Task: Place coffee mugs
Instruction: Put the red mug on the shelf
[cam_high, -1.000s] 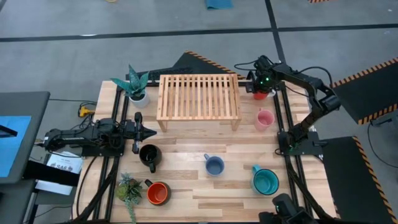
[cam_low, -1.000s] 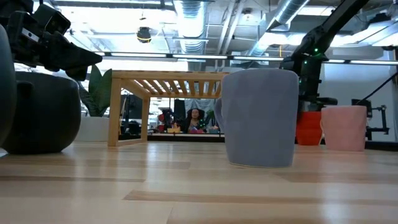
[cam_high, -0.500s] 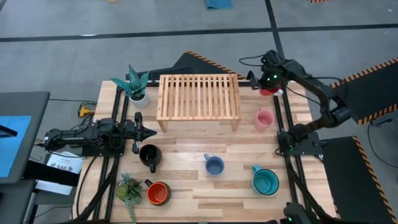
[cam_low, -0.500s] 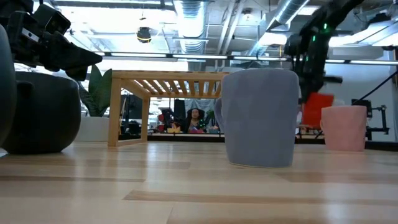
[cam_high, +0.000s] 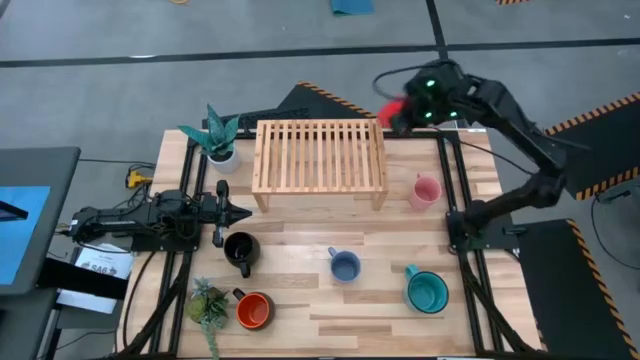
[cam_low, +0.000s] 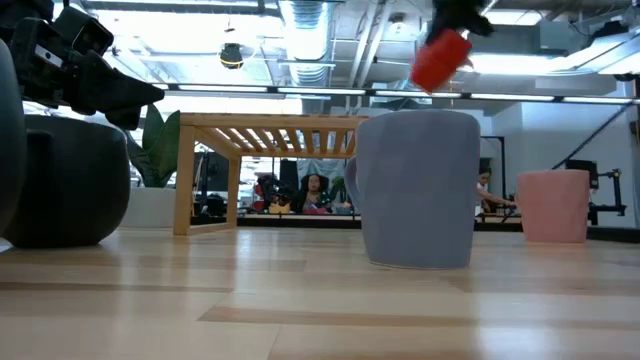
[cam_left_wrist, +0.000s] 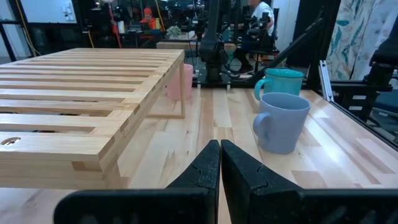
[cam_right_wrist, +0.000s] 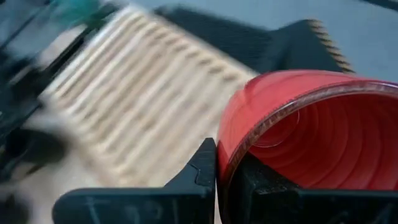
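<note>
The red mug (cam_high: 391, 110) hangs high above the table by the wooden rack's (cam_high: 320, 158) far right corner, with my right gripper (cam_high: 408, 115) shut on it; in the low view the red mug (cam_low: 441, 58) is tilted. The pink mug (cam_high: 426, 192), blue-grey mug (cam_high: 345, 266), teal mug (cam_high: 427, 291), black mug (cam_high: 240, 250) and orange-inside mug (cam_high: 254, 310) stand upright on their bases on the table. My left gripper (cam_high: 245, 213) is shut and holds nothing; it is held still well above the table's left, just beyond the black mug. My right gripper pinches the red mug's wall at the rim (cam_right_wrist: 225, 163), one finger (cam_right_wrist: 202, 165) outside and the other inside the cup. The mug is lifted clear of the table and hangs tilted.
The slatted wooden rack stands at the far middle of the table. One potted plant (cam_high: 215, 135) is at the far left corner and another (cam_high: 207, 303) at the near left. Bare wood lies between the rack and the near row of mugs.
My right gripper has risen from the table's far right corner with the red mug and swung left toward the rack's far right corner. The mug, which stood on the table, is now lifted clear and tipped.
</note>
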